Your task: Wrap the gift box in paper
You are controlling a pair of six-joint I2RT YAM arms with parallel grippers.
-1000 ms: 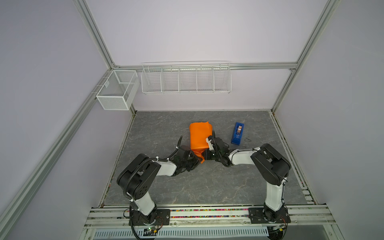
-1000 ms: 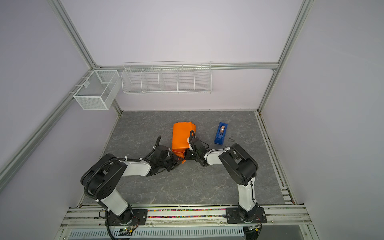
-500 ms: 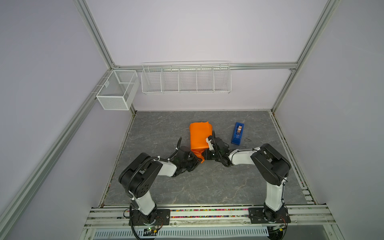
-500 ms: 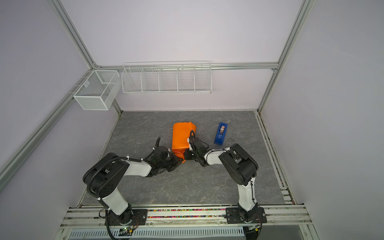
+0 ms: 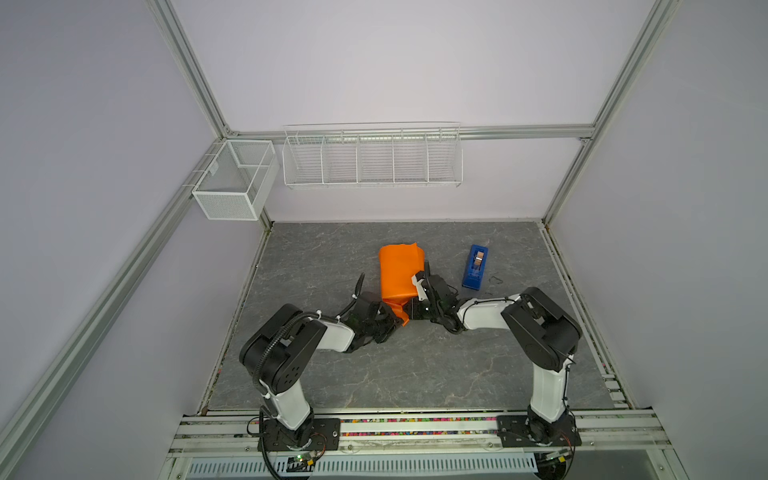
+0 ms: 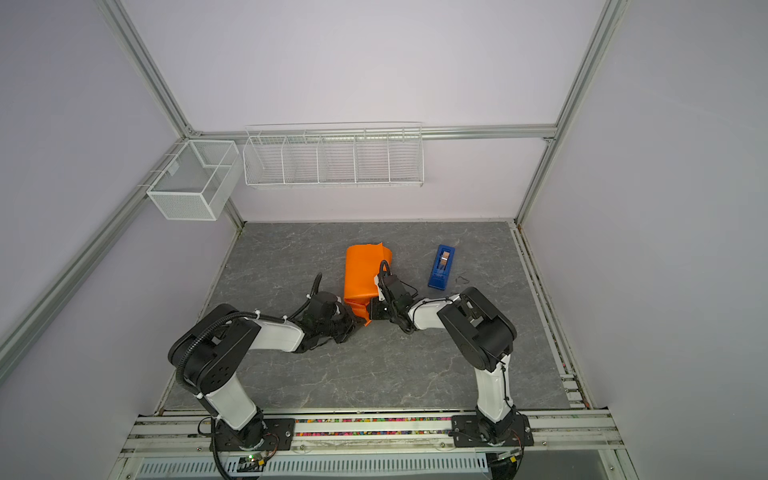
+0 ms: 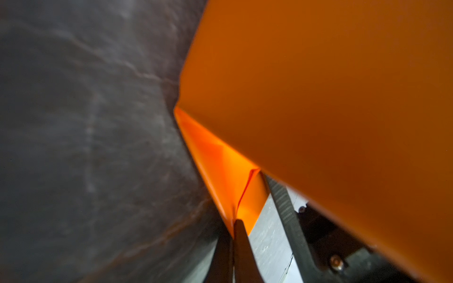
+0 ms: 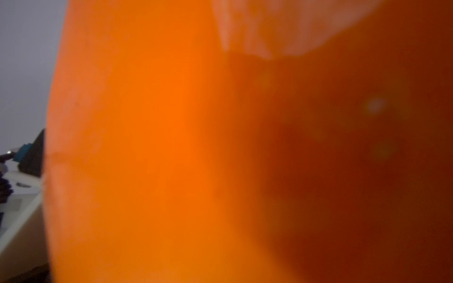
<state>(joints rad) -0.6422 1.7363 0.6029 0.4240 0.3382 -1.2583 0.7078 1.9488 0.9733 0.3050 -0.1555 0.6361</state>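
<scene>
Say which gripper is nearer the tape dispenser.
Right. The right gripper is left of the tape dispenser, at the paper; the left gripper, shut on that paper, lies farther left.

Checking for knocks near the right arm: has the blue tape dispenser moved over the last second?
No. The tape dispenser keeps its place and angle against the table back edge, apart from the paper.

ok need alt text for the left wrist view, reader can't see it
The left gripper is shut on a folded flap of the paper, whose orange sheet fills much of the frame. The dark grey table lies blurred beside it.
</scene>
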